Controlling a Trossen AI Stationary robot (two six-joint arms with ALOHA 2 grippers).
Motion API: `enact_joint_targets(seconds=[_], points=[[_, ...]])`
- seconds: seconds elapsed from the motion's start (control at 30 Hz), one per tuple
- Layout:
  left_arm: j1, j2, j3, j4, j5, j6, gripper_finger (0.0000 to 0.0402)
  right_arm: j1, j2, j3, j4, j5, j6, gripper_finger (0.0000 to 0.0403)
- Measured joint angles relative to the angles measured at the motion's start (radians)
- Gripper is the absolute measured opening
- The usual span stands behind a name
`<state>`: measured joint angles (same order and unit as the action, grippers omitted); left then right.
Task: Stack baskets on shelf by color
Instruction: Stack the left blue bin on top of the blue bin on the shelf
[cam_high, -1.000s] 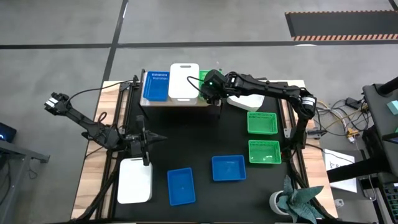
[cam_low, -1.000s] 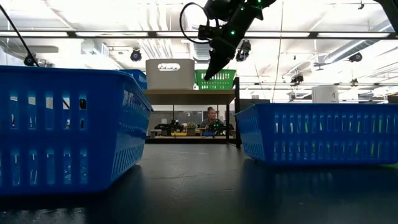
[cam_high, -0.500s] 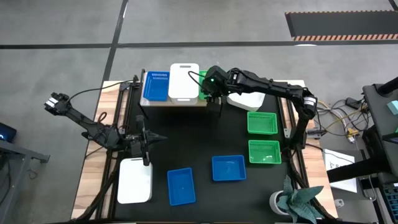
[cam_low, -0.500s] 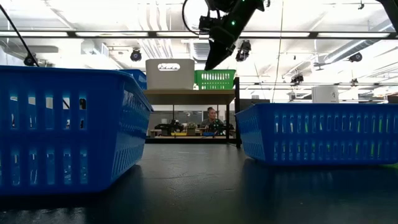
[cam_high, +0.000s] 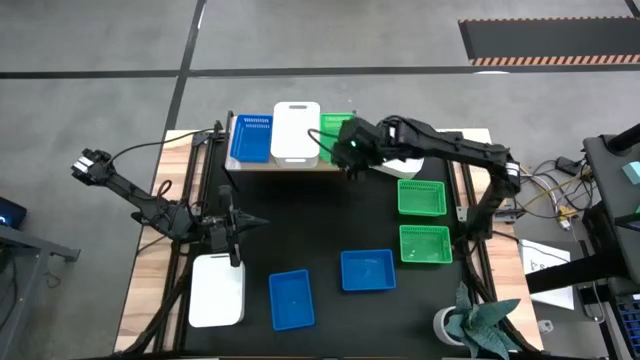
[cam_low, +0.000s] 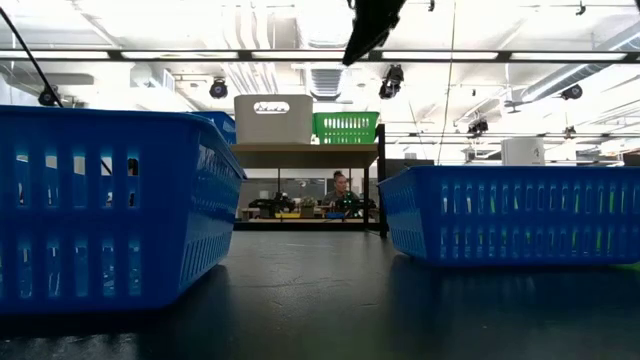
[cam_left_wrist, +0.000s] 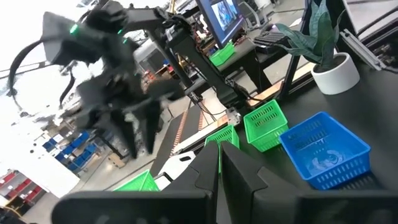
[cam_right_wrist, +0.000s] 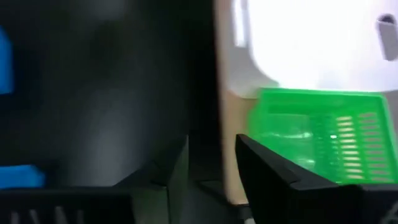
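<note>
The right gripper (cam_high: 352, 158) hangs spread and empty just off the green basket (cam_high: 335, 127), which sits on the shelf (cam_low: 305, 148) beside white, apparently claiming green's spot.

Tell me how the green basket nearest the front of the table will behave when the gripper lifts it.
The green basket looks like thin perforated plastic, so probably light and fairly stiff. It holds nothing, so it should lift level from a rim grip, though it might tilt. On the smooth black table it would likely slide rather than tip if nudged.
</note>
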<state>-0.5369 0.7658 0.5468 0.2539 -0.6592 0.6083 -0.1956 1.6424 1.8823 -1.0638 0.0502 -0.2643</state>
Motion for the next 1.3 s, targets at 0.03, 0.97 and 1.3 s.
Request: enact_joint_targets(seconds=[0.03,0.97,1.3], points=[[0.0,0.0,0.0,0.001,0.0,-0.001,0.0001,0.02,-0.018,-0.02,0.006,0.0,0.013,0.0118],[-0.009,0.483,0.128,0.189,0.026,-0.571,0.0001,0.566,-0.498,-0.893,0.72,0.187,0.141,0.0027],[-0.013,0.71,0.39,-0.365,0.34,-1.025,0.0,0.569,-0.583,-1.041,0.891,0.187,0.113,0.0027]])
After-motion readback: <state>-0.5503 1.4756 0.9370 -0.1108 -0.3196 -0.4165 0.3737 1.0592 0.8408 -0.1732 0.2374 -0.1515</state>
